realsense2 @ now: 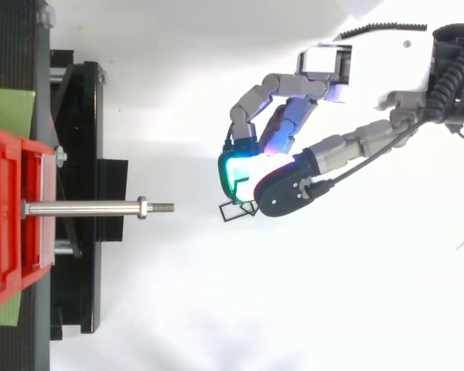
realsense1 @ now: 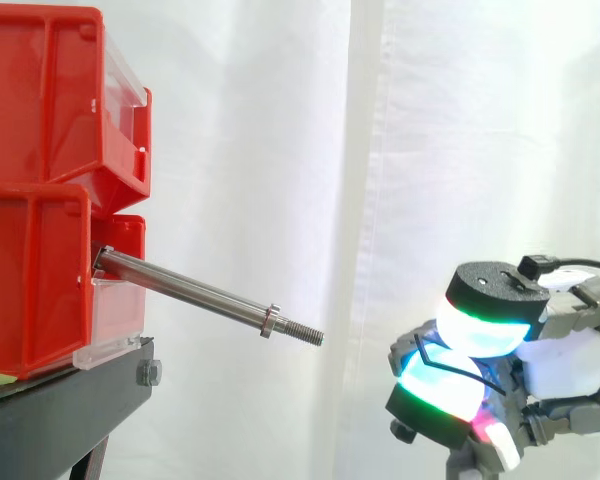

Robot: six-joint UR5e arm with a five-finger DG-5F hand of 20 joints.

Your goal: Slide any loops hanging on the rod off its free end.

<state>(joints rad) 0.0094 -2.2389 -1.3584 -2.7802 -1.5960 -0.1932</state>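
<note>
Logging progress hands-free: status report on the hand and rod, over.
Hand curled, pinching thin black loop. Rod bare, no loops hanging; hand clear of its free end. Nothing in the way.

Bright, even light — faint shadows.

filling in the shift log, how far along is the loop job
Done: the rod is bare up to its threaded free end. In hand: the hand, apart from the rod's tip, pinches a thin black loop between curled fingers. Left: likely putting that loop down; no other loop hangs on the rod.
</note>
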